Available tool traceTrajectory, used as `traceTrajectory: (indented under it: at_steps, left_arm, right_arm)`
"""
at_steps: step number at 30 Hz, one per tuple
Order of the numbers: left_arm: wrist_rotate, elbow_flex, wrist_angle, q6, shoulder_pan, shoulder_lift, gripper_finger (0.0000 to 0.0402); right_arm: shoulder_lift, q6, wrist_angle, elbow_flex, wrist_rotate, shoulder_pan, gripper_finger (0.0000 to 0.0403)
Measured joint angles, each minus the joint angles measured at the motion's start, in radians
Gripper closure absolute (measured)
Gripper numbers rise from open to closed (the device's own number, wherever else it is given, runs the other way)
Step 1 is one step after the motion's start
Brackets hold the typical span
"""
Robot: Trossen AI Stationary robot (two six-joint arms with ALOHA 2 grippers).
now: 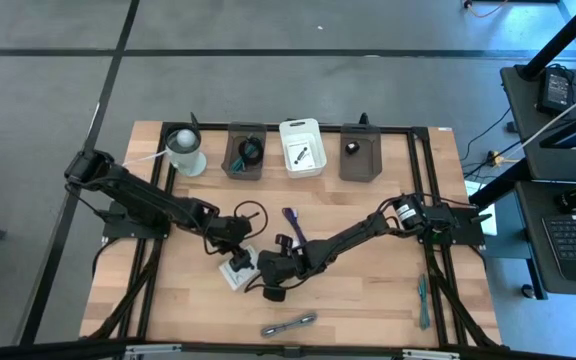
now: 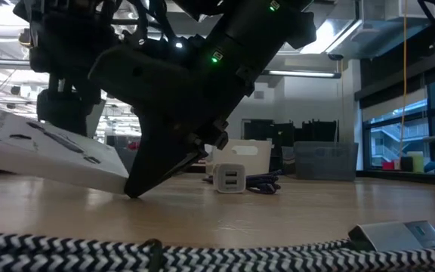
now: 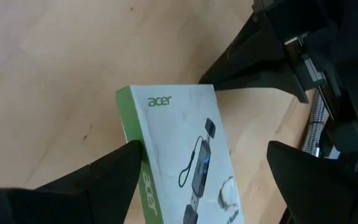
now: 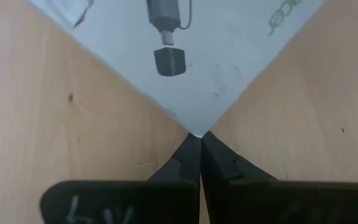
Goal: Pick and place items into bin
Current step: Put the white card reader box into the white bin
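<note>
Matt printed cardboard box (image 3: pixel 182 155), wooden table (image 1: pixel 368 300)

End effector (image 2: pixel 138 185) under tilted box (image 2: pixel 51 151)

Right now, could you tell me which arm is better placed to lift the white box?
Probably left: its open gripper already straddles the box. The right gripper is shut, only touching a corner.

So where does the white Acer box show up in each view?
High: box at table centre-left, between both grippers.
Low: box at left, tilted, one edge raised off the table.
Left wrist: box centre, between the open fingers.
Right wrist: box at top, its corner at the shut fingertips.
Shared landmark: the right gripper.
</note>
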Motion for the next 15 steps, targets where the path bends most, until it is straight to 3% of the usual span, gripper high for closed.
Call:
traceTrajectory:
  at_steps: [15]
  left_arm:
    - [0.006,0.000,0.010,-0.024,-0.020,0.000,0.0066]
  right_arm:
    - [0.001,-0.003,0.006,0.000,0.020,0.000,0.0399]
